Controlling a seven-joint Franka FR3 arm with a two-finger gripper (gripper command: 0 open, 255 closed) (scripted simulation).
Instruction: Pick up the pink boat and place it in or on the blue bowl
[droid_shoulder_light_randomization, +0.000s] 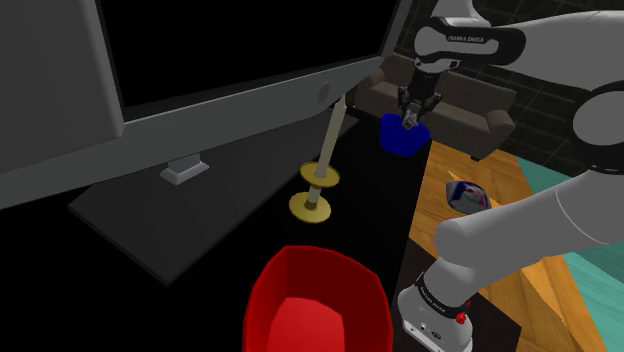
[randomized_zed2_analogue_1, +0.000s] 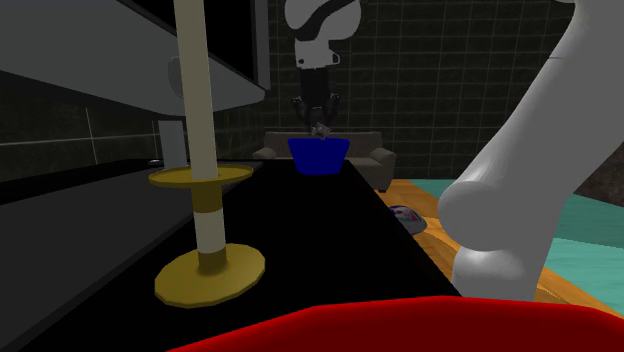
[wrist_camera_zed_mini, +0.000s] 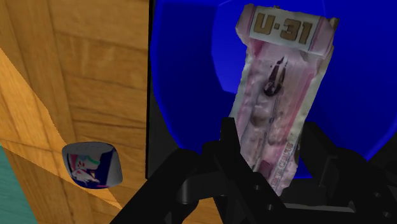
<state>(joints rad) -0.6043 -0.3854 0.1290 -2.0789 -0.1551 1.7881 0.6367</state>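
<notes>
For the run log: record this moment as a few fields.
hand: black two-finger hand, shut
held object: pink-and-white toy boat marked U-31, clasped in the hand
target: deep-blue round bowl, directly under the boat
placement: not yet done; boat not released
nearby: small blue-and-white can on the wooden floor

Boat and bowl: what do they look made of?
Boat: pale pink, matte, mottled print with a U-31 label; probably painted plastic, not certain. Bowl: uniform deep blue, smooth, softly shaded; plastic or glazed ceramic, can't tell which.
</notes>
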